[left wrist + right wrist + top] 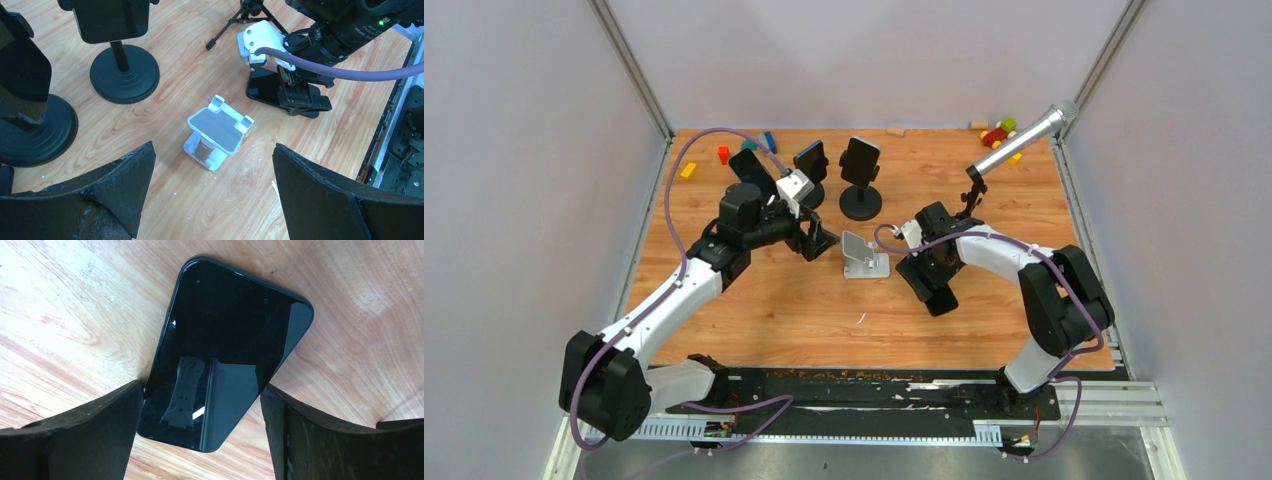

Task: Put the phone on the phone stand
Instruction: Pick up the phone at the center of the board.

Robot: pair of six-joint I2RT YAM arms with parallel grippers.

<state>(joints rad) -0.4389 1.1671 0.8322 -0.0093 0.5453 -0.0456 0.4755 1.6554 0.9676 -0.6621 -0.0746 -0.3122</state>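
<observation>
Pickup step: from above, the right gripper [932, 282] sits over the flat-lying phone [942, 298], stand [864, 255] to its left; left wrist, the left gripper [212, 146] gapes above the bare stand [220, 131]; right wrist, fingers [90, 425] flank the phone's [225, 355] edges, grip unclear, with a squeeze and lift due next.

— Is there any writing to read?
— Only a small white print [364, 31] on the right arm [340, 42], beside a green light [383, 21]. It is too small to read.

table [804, 310]: wood | on it: phone [225, 330]; phone stand [217, 131]; toy blocks [999, 132]
</observation>
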